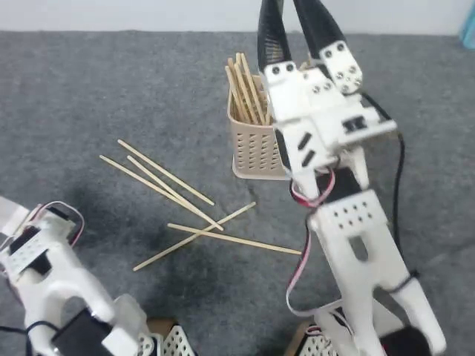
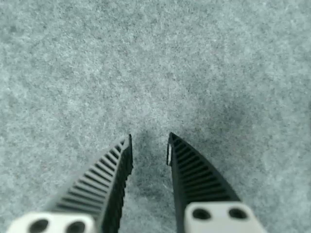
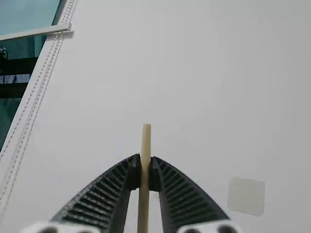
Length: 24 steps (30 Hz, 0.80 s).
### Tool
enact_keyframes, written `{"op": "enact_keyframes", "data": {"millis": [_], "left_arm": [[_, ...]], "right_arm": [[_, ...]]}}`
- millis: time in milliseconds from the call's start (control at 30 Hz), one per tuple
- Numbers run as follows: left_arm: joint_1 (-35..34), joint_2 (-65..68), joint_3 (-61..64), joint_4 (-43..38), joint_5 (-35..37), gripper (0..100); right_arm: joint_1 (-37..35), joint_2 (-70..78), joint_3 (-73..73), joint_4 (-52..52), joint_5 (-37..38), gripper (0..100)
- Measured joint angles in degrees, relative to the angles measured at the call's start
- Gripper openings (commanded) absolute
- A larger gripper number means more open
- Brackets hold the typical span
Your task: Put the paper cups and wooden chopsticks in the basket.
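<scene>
A beige perforated basket [image 1: 256, 152] stands upright on the grey carpet at the back, with several wooden chopsticks [image 1: 246, 93] standing in it. Several more loose chopsticks [image 1: 167, 178] lie crossed on the carpet in front and to the left of the basket. My right arm is raised beside the basket, its black fingers [image 1: 271, 33] pointing up past the top of the high view. My right gripper [image 3: 145, 162] is shut on one chopstick [image 3: 145, 143], which sticks out past the tips. My left gripper [image 2: 149, 141] is open over bare carpet, holding nothing.
My left arm's white body [image 1: 44, 274] sits low at the front left corner. The right arm's base and cables [image 1: 356, 245] take up the front right. A white wall [image 3: 204, 73] and a window blind [image 3: 34, 97] lie behind the raised gripper.
</scene>
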Motion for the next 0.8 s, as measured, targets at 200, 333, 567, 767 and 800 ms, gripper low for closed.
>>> {"op": "enact_keyframes", "data": {"millis": [200,333,567,767,800], "left_arm": [[0.0,0.0,0.0,0.0,0.0,11],[0.0,0.0,0.0,0.0,0.0,11],[0.0,0.0,0.0,0.0,0.0,11],[0.0,0.0,0.0,0.0,0.0,11],[0.0,0.0,0.0,0.0,0.0,11]], "right_arm": [[0.0,7.6,1.2,-7.0,0.0,0.9],[0.8,9.1,9.2,-14.8,0.0,0.9],[0.7,11.0,23.5,-26.5,0.0,6.2],[0.5,11.0,24.2,-22.9,-4.5,11.5],[0.5,11.0,23.4,-21.0,-5.2,11.0]]}}
